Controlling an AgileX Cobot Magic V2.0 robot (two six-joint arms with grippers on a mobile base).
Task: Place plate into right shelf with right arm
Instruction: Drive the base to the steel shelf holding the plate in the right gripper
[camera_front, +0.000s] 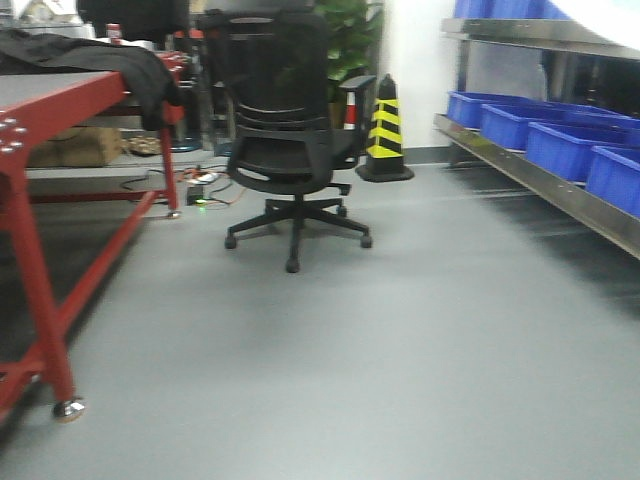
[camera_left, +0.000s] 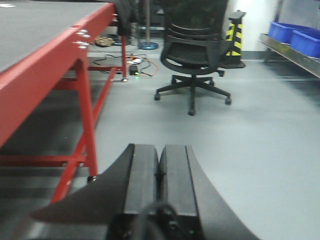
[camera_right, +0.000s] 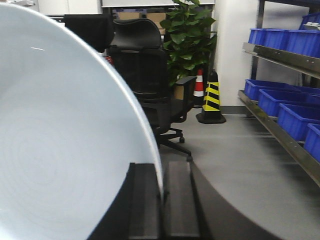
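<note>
The white plate (camera_right: 60, 140) fills the left half of the right wrist view, held on edge. My right gripper (camera_right: 162, 172) is shut on the plate's rim, one finger on each side. The right shelf (camera_right: 280, 125) is a steel rack with blue bins along the right side; it also shows in the front view (camera_front: 530, 170) and in the left wrist view (camera_left: 292, 52). My left gripper (camera_left: 160, 155) is shut and empty, held above the grey floor. Neither gripper shows in the front view.
A black office chair (camera_front: 290, 140) stands mid-room. A red-framed table (camera_front: 45, 180) with dark cloth lies at left. A black-and-yellow cone (camera_front: 385, 130) stands by the back wall, with a potted plant (camera_right: 190, 35) behind it. Cables lie on the floor (camera_front: 205, 190).
</note>
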